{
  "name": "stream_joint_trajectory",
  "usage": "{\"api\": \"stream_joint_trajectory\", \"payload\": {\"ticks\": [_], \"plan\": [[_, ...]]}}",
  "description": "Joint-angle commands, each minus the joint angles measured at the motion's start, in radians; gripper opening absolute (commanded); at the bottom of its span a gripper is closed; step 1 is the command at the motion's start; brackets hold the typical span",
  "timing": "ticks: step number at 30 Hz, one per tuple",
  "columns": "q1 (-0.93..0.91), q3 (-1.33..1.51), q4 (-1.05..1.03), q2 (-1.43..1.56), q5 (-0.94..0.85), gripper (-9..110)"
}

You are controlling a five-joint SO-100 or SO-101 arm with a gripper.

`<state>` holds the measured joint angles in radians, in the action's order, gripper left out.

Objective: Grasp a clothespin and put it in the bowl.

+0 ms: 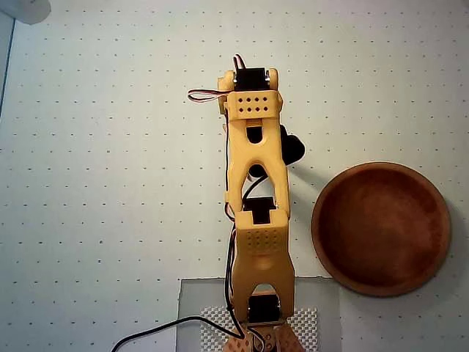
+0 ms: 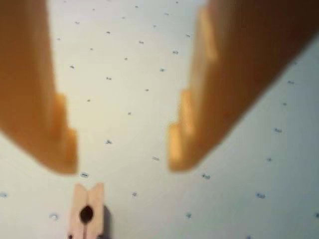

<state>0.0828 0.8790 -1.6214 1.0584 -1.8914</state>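
In the wrist view a light-tan wooden clothespin lies on the dotted white table near the bottom edge, partly cut off by the frame. My gripper hangs over the table with its two orange fingers wide apart and nothing between them; the clothespin sits just past the left fingertip. In the overhead view the yellow arm covers the clothespin and the gripper tips. The reddish-brown wooden bowl stands to the right of the arm, with nothing in it.
The arm's base stands on a grey mat at the bottom centre of the overhead view, with a black cable trailing off to the left. A pale round object shows at the top left corner.
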Motion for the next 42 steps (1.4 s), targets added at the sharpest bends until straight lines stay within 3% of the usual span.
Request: {"api": "stream_joint_trajectory", "payload": {"ticks": [1,28,42], "plan": [[-0.003,-0.060,0.006,0.031,-0.015,26],[-0.003,-0.061,0.020,-0.120,0.000,29],[-0.031,-0.282,0.015,-0.282,-0.002,29]]}}
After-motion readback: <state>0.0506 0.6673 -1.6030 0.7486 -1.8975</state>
